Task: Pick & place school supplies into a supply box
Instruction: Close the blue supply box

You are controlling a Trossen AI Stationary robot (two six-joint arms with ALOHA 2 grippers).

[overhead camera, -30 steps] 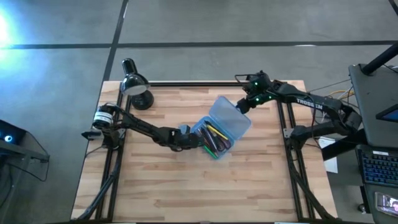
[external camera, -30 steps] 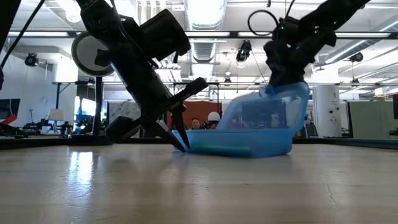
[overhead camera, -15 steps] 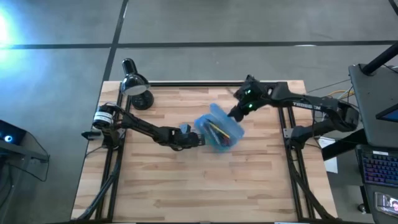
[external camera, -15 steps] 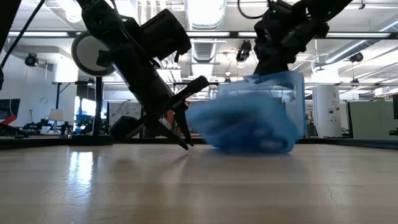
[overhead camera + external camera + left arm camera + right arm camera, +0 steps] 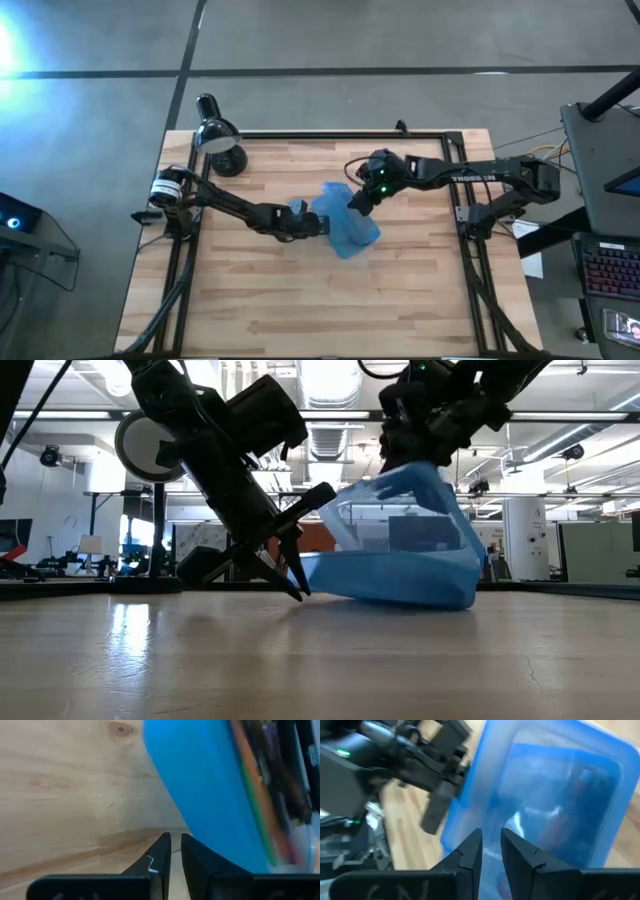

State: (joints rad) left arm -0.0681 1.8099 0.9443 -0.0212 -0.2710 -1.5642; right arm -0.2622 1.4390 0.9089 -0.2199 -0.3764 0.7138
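Closing step: supplies (image 5: 280, 785) already inside box (image 5: 345, 222). Left gripper (image 5: 172, 851) near-clenched, empty, tips braced at the box's near edge. Beyond it, right gripper (image 5: 490, 851) near-clenched, pressing the lid (image 5: 400, 510), half down. Next: push flat until it latches.

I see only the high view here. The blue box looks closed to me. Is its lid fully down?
Observer: No. The low view shows the lid tilted above the supply box, raised on the side toward the left gripper.
Operator: Does the right gripper grip the lid?
Observer: The right gripper rests against the lid; its wrist view shows nothing between its fingers.
Operator: Are supplies inside?
Observer: Yes, the left wrist view shows pens over the wall's rim.
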